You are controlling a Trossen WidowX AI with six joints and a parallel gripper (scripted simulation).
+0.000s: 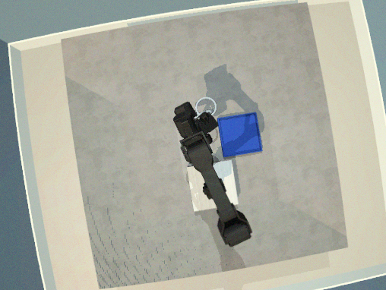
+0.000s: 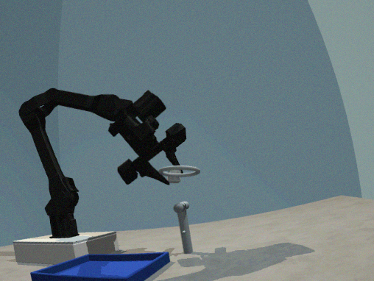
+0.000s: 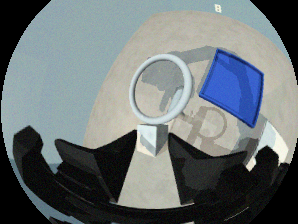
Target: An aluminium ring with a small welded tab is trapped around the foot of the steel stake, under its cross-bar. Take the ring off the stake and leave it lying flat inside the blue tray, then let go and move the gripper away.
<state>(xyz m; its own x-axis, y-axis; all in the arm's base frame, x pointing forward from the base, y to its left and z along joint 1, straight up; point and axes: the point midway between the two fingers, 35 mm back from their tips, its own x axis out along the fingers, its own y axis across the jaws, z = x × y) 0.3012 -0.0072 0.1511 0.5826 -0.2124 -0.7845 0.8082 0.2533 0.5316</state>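
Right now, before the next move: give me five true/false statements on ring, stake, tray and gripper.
1. The aluminium ring is off the steel stake. True.
2. The black parallel-jaw gripper is empty. False: it is shut on the ring's small welded tab.
3. The ring lies in the blue square tray. False: it is held in the air.
4. The stake stands outside the tray. True.
5. The ring hangs vertically. False: it is roughly level.

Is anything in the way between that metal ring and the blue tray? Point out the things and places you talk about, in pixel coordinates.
Nothing visible blocks it: the ring (image 1: 196,102) (image 2: 197,171) (image 3: 188,90), its tab gripped by the pincer (image 1: 197,117) (image 2: 175,178) (image 3: 152,135), is clear above the stake (image 2: 185,232). Only the low rim of the blue tray (image 1: 240,134) (image 2: 147,270) (image 3: 232,86) needs crossing.
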